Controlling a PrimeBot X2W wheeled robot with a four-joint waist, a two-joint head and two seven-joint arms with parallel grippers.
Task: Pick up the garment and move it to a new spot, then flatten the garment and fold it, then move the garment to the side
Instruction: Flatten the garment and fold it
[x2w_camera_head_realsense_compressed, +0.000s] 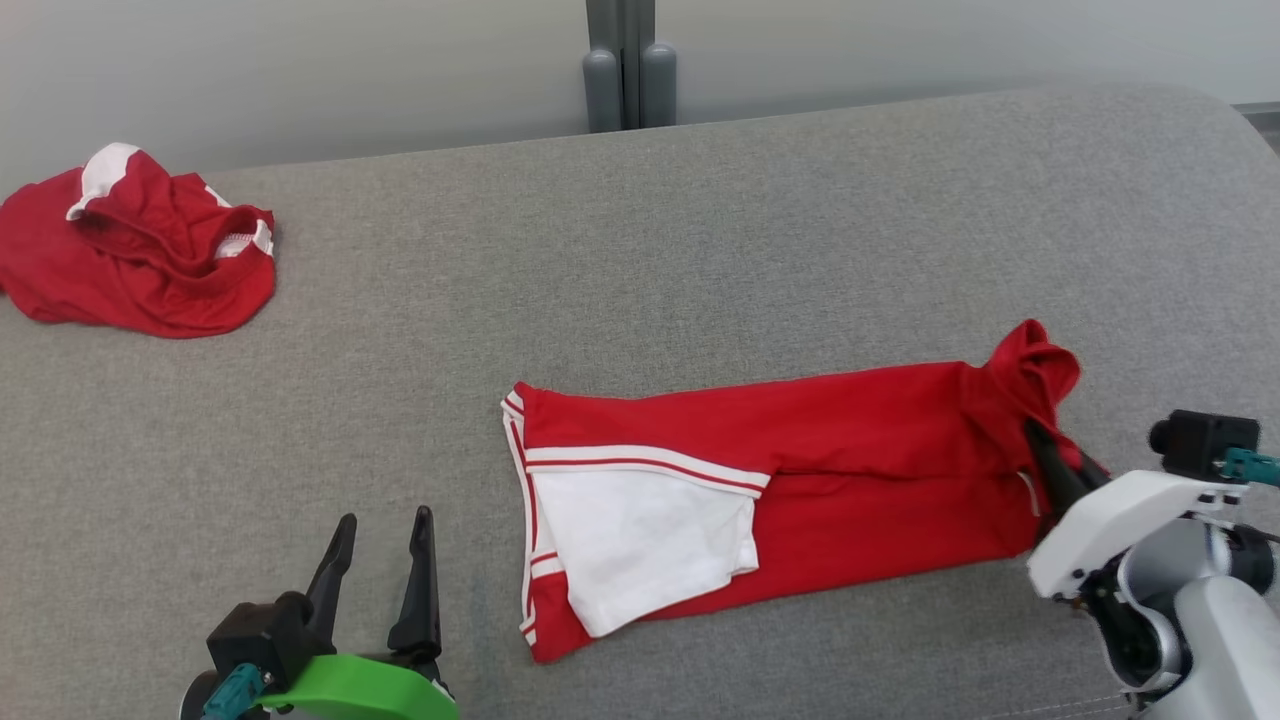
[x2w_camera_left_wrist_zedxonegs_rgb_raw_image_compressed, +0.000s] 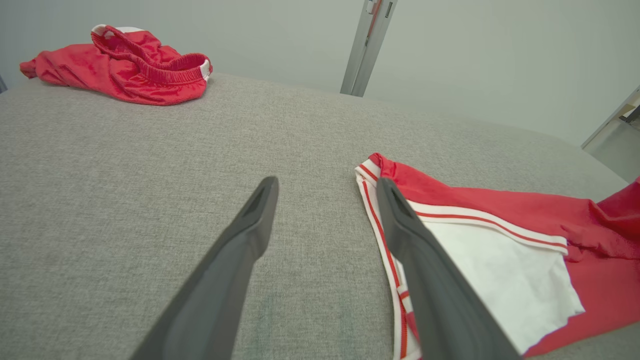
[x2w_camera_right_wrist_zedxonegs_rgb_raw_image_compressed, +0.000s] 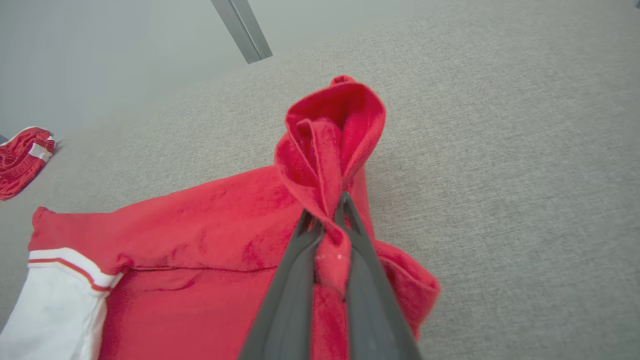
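Head view: your garment (x2w_camera_head_realsense_compressed: 850, 430) lies mid-desk (x2w_camera_head_realsense_compressed: 700, 250); your right tool (x2w_camera_head_realsense_compressed: 1040, 440) pinches its bunched right end; your left tool (x2w_camera_head_realsense_compressed: 385, 520) stands wide, empty.
Left wrist view: your left tool (x2w_camera_left_wrist_zedxonegs_rgb_raw_image_compressed: 327, 185) is beside the striped hem.
Right wrist view: your right tool (x2w_camera_right_wrist_zedxonegs_rgb_raw_image_compressed: 325, 210) clamps a raised red fold of garment (x2w_camera_right_wrist_zedxonegs_rgb_raw_image_compressed: 210, 220).

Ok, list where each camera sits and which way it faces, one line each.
Head view: high on the robot, looking down at the grey surface; left gripper lower left, right gripper lower right.
Left wrist view: low, along open fingers beside the red-and-white garment.
Right wrist view: along fingers shut on that garment's bunched red end.
All three share the crumpled red garment at the left.
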